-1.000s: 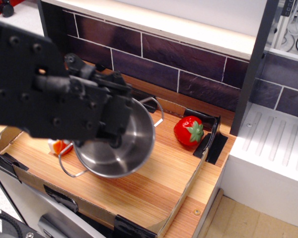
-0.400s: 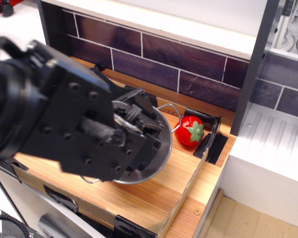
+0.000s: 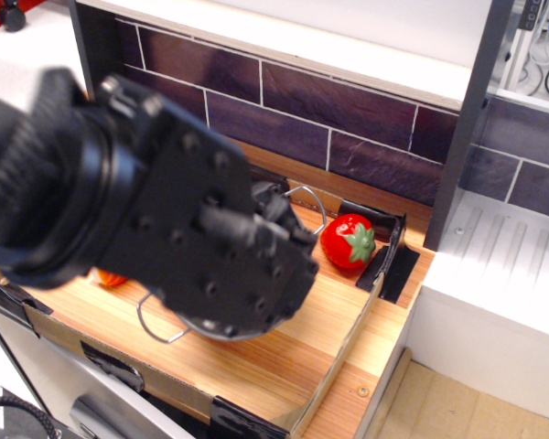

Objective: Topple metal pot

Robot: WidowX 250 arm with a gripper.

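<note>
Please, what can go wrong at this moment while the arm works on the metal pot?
1. The toy strawberry lies close to the right of the metal pot; if the pot tips that way, it may strike or push it.
2. The arm covers nearly all of the pot, so only its wire handles show; its tilt cannot be checked.
3. The fingertips are hidden, so a slipping hold would go unnoticed.
</note>
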